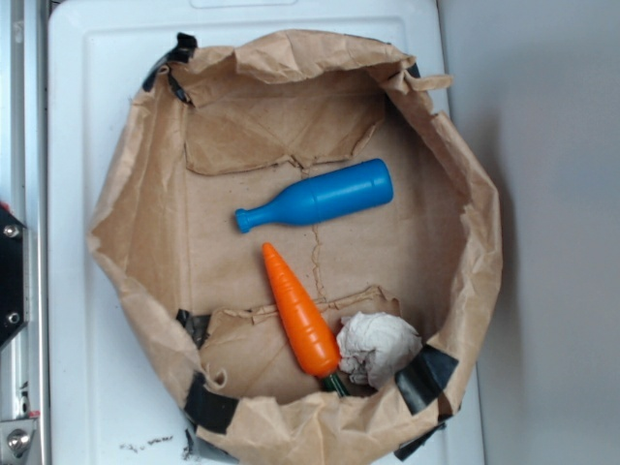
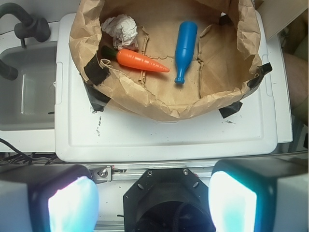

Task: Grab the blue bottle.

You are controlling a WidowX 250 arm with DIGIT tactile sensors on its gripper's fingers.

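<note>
The counter (image 1: 87, 407) is a white moulded surface, with a sink (image 2: 26, 104) showing at its 9 o'clock side in the wrist view. On it sits a brown paper bag (image 1: 136, 223), rolled down into a shallow open basin and patched with black tape at the rim.

The hand (image 2: 153, 193) is seen only in the wrist view, at 6 o'clock, well apart from the bag and short of the counter's near edge. Its two fingers (image 2: 72, 205) stand wide apart and hold nothing.

Inside the bag, in the exterior view, the bottle (image 1: 325, 199) lies flat on the paper floor, slightly above centre. Its long axis runs from about 2 o'clock to 8 o'clock, base at the 2 o'clock end and neck pointing to 8 o'clock. In the wrist view it lies nearly along the 12-to-6 line, neck toward the hand. The carrot (image 1: 300, 315) lies near the neck, at its 5 o'clock, not touching it. A crumpled white wad (image 1: 378, 347) sits at the carrot's blunt end.

Judgement: the approach is not yet begun. The hand should clear the bag's raised rim, descend over the thick body, and close across the long axis, away from the neck and the carrot.
</note>
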